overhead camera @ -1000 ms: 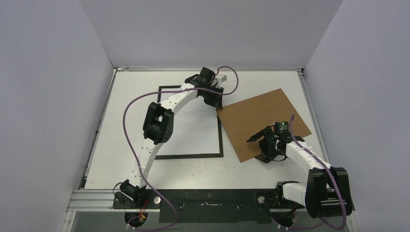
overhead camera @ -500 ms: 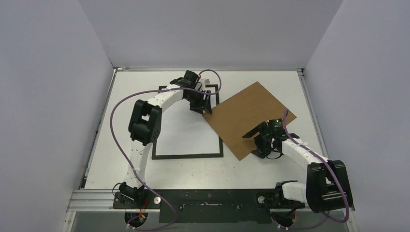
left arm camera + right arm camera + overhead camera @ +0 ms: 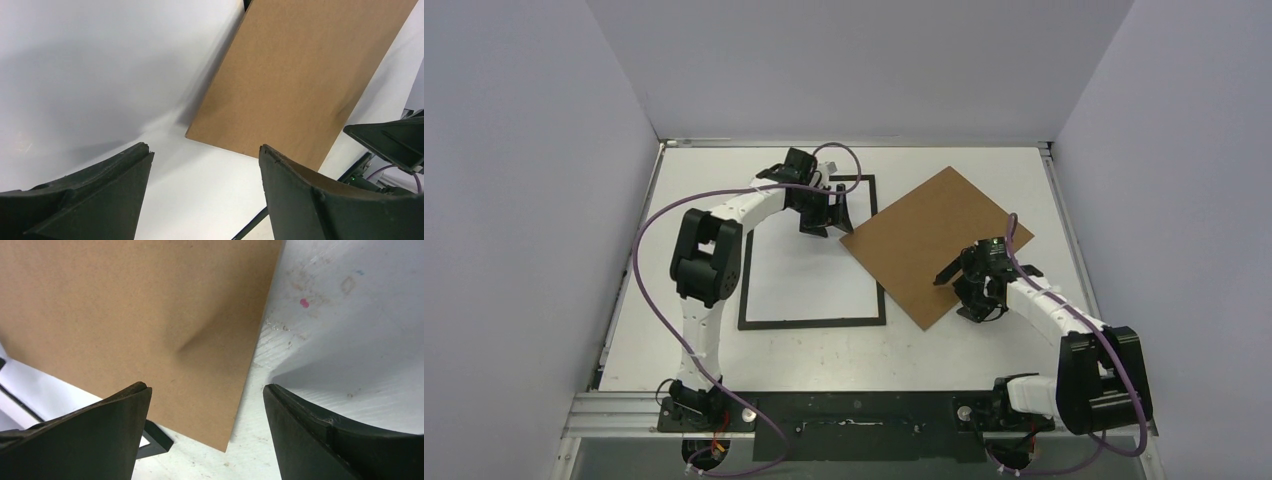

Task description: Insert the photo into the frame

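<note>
The frame [image 3: 814,323] lies flat on the table [image 3: 824,355], left of the middle, with its long sides running away from the arms. Inside it the surface is plain white [image 3: 809,270], a little brighter than the table around it. I cannot tell if this is the photo lying with its pale back up.

A brown board [image 3: 934,240] lies to the right of the frame, turned like a diamond. Its left corner crosses the right side of the frame and rests a short way over the white area. The rest of the board lies on the table.

The left gripper [image 3: 827,218] hangs over the upper right part of the frame, just beside that left corner of the board. In the left wrist view its fingers [image 3: 100,190] stand wide apart and there is nothing between them. Below them are only the white surface and the board's corner, with a soft shadow along the board's edge.

The right gripper [image 3: 957,290] is over the lower right edge of the board. In the right wrist view its jaws are also spread wide and hold nothing. The board's edge passes under the gap, with stained table [image 3: 350,315] on one side and a corner of the frame [image 3: 156,440] showing low on the other.
</note>
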Available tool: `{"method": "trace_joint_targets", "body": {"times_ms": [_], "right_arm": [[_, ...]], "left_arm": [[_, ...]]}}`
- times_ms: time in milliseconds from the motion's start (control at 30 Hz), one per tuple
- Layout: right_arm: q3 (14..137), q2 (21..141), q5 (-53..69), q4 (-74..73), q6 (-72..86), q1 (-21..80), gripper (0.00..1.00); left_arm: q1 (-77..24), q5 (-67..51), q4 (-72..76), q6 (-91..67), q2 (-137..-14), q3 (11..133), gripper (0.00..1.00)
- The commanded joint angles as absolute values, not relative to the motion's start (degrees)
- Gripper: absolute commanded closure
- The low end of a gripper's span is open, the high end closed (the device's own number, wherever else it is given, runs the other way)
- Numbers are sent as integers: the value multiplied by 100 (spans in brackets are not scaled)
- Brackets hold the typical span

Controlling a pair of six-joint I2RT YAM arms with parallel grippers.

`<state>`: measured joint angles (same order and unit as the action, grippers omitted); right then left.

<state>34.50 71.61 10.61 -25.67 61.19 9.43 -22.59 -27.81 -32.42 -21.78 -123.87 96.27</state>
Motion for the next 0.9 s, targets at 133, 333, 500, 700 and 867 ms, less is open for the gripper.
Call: {"method": "trace_joint_targets", "body": {"times_ms": [133, 333, 500, 700, 867], "right_arm": [[3830, 7690, 872, -2549, 5661, 960, 15], [3726, 7707, 951, -2461, 5581, 962, 15], [3577, 7738, 1137, -2292, 5640, 958, 16], [3492, 7857, 1421, -2043, 5706, 959, 16], [3439, 7829, 1447, -1961, 5767, 958, 16]], "left_arm": [[-2224, -3272, -3283, -2155, -12860, 10234, 33], [-2198, -3541, -3257, -2314, -13197, 10436, 43], [-2202, -4083, -2971, -2583, -13192, 10276, 48], [-2165, -4935, -1928, -3428, -13043, 9768, 54], [-2080, -5407, -1204, -4140, -12928, 9534, 63]]}}
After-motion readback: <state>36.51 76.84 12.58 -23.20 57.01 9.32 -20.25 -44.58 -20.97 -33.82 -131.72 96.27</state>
